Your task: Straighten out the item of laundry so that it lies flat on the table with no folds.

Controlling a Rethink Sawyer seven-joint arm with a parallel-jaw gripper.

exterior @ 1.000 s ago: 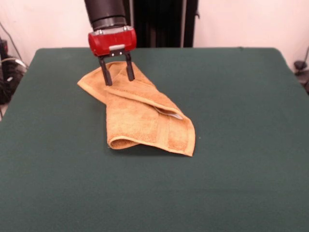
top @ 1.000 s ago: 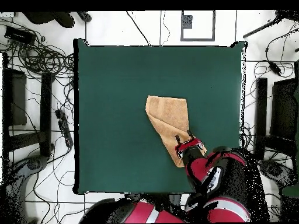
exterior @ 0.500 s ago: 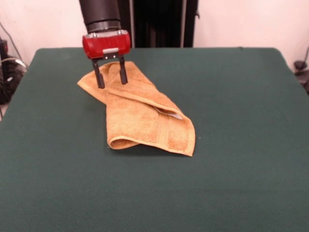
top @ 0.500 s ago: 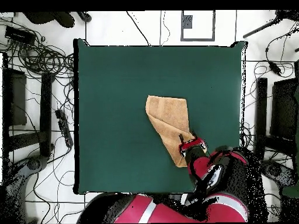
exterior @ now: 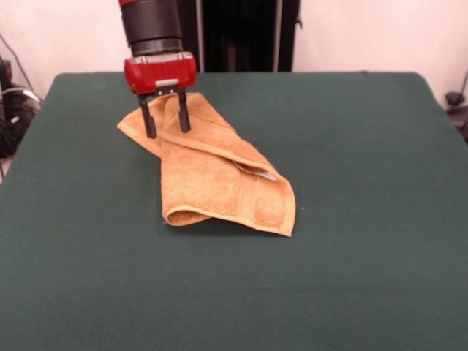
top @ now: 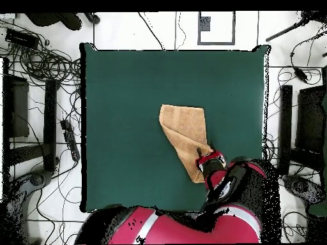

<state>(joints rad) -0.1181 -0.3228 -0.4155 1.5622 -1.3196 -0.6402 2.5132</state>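
Observation:
The item of laundry [exterior: 216,175] is a golden-orange towel, folded over itself into a long diagonal shape on the dark green table [exterior: 365,219]. A bit of white shows at an inner fold on its right side. In the overhead view the towel [top: 184,131] lies right of the table's [top: 128,115] middle. My gripper [exterior: 166,129] stands open over the towel's far left corner, one finger near the left edge and the other over the cloth, tips still several centimetres above it. From above, the gripper [top: 205,154] sits at the towel's lower end.
Cables and dark stands [top: 38,96] surround the table on the floor in the overhead view. A black column [exterior: 241,33] stands behind the table's far edge.
My gripper has shifted left toward the towel's far left corner and stayed open. The towel has not moved.

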